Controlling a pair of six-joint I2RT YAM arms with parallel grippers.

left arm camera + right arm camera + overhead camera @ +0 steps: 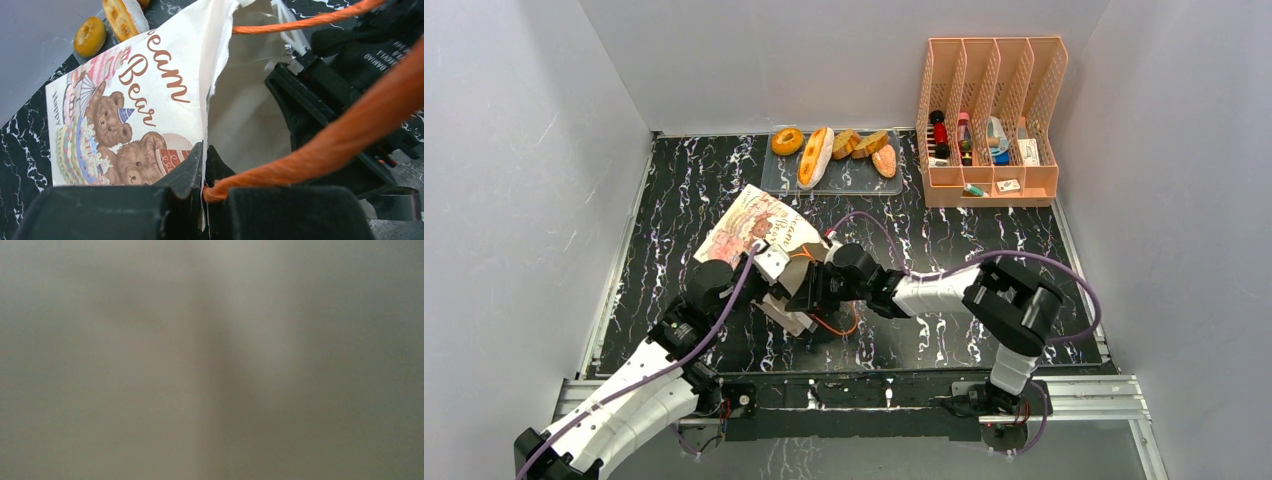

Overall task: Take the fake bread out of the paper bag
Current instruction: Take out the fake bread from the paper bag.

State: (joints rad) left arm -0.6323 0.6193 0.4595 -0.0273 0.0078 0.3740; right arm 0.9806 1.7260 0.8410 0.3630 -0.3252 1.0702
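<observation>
Paper bag [749, 228] lies on the counter [984, 230], left hand [204, 170] pinched tight on its rim by the orange cord [310, 150], probably to hold the mouth open. Right hand [809, 292] is inside, grip hidden, can't tell. Bread [816, 156] sits on the back tray [776, 180].

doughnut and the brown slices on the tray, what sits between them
The long cream-striped roll lies between the doughnut and the brown slices, in the top view.
</observation>
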